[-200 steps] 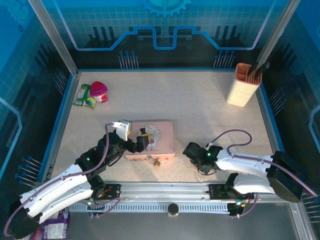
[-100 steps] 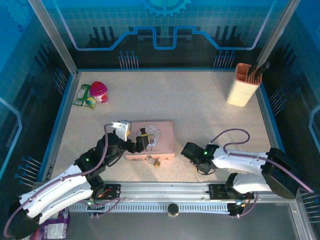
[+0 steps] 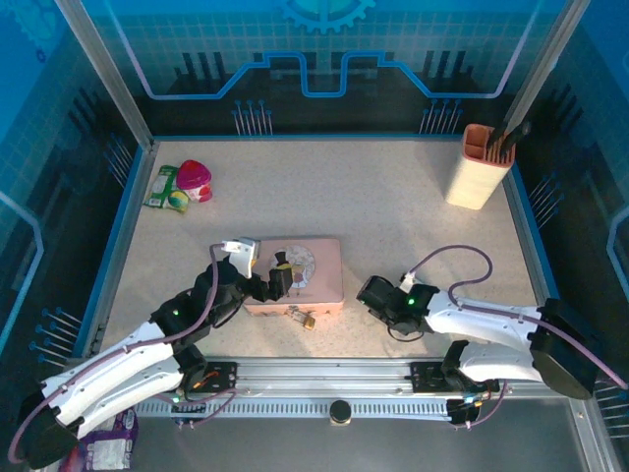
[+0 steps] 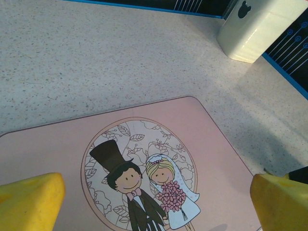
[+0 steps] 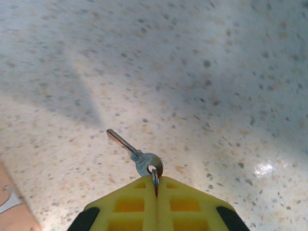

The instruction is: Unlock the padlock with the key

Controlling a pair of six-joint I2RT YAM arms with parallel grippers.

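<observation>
While my right gripper (image 5: 155, 192) pinches the key (image 5: 137, 155) by its ring at bottom centre, my left gripper (image 4: 154, 199) hangs spread above the pink tin (image 4: 211, 144); the padlock (image 3: 306, 320) lies just below that tin in the top view.

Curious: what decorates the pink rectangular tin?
The pink rectangular tin shows a cartoon bride and groom in a leafy circle, clearest in the left wrist view.

The tin (image 4: 57, 144) is pale pink with a cartoon bride and groom in a leafy ring. The table (image 5: 192, 57) is speckled beige, the key (image 5: 134, 153) silver, the padlock (image 3: 308, 320) brass, the two-o'clock holder (image 3: 480, 167) cream.
</observation>
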